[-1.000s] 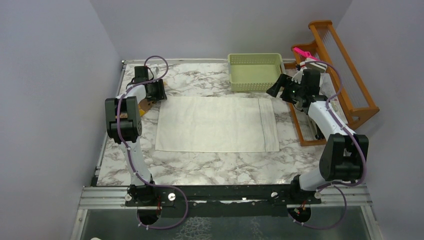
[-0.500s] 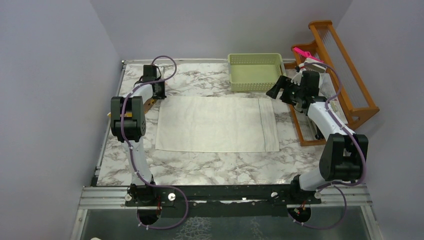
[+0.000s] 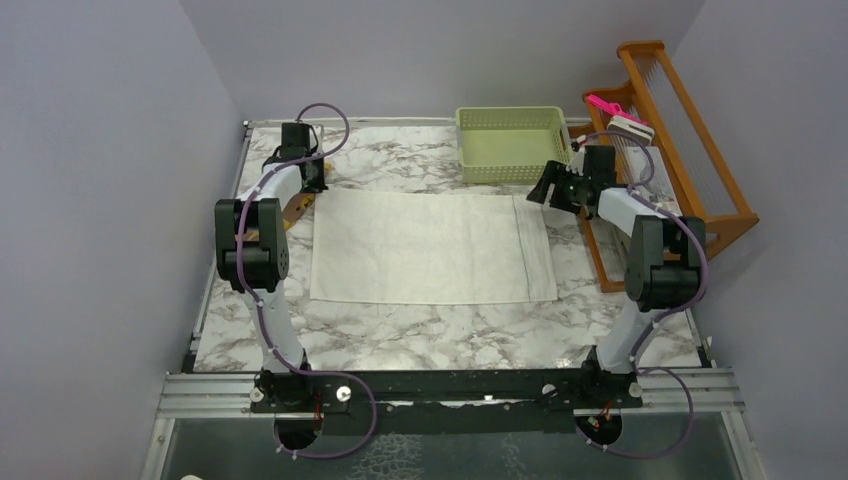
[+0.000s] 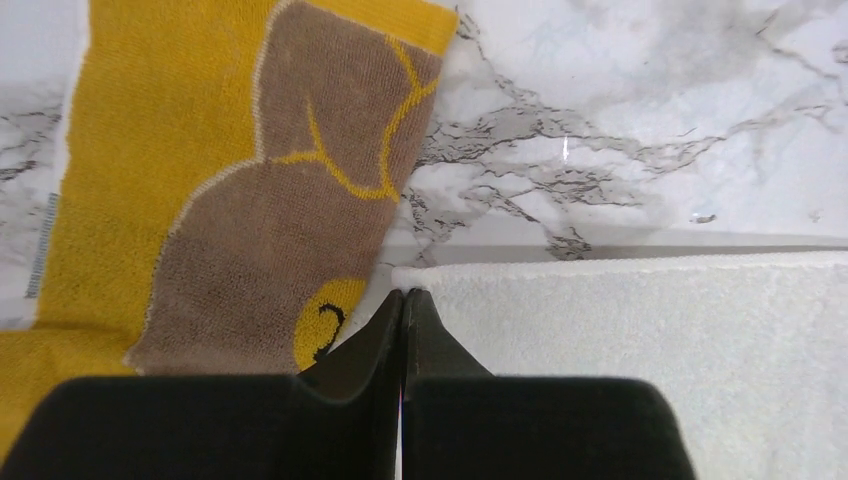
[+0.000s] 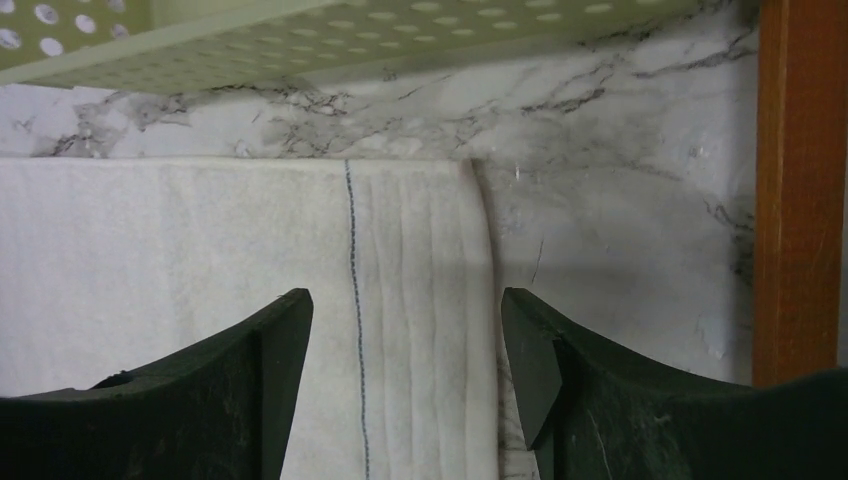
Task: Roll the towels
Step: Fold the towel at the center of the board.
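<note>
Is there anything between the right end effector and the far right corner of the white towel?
Nothing visible. The right end effector hangs open directly over the white towel at its far right corner; the green basket lies beyond it and the wooden rack to its side.

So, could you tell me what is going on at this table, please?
Two robot arms are set to roll towels. The cream-white towel lies flat and unrolled on the marble table. The left tool is shut at its far left corner; whether it has pinched cloth is unclear. The right tool stands open over the far right hem. The yellow bear towel lies beside the left corner.
</note>
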Robot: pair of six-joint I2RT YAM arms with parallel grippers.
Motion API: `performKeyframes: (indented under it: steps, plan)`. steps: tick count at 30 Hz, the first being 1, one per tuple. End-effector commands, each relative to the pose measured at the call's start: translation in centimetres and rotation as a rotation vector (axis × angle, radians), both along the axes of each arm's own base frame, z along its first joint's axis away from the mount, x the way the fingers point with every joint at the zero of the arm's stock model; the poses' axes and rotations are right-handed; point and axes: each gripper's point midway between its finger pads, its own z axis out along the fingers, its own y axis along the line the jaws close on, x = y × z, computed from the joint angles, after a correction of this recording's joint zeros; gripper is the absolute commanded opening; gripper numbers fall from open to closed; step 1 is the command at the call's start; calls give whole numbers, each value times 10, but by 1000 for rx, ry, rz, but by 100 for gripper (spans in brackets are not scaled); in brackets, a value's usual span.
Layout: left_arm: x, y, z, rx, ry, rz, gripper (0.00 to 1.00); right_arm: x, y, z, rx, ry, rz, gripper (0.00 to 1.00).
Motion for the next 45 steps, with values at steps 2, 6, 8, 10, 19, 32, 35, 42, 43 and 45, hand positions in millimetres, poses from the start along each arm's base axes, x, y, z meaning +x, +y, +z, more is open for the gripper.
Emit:
performKeyframes:
  steps: [2,6,8,10,19,32,35,42,43,45]
  plan:
    - [4,6,37,14,-70,9,0,46,-11,6,-115,-99,31,69]
    - [4,5,31,9,-57,3,0,60,-15,-5,-165,-100,29,65]
    - [3,5,28,9,-49,1,0,64,-15,-14,-181,-94,36,61]
    - [4,4,28,5,-49,-2,0,65,-12,-22,-193,-80,50,56]
    - [5,1,26,-10,-40,-5,0,50,7,-52,-241,-35,89,48]
    - [5,1,28,-10,-45,-3,0,40,-14,-72,-319,34,-1,23]
    - [5,1,29,-10,-45,-2,0,41,-19,-75,-349,46,-9,4]
    - [15,-1,40,-30,-76,7,0,53,-18,-35,-332,-58,-40,1]
    - [18,-2,45,-36,-91,4,0,57,-15,-19,-312,-98,-38,1]
    - [27,-6,59,-52,-135,-10,0,67,-10,13,-286,-178,-31,1]
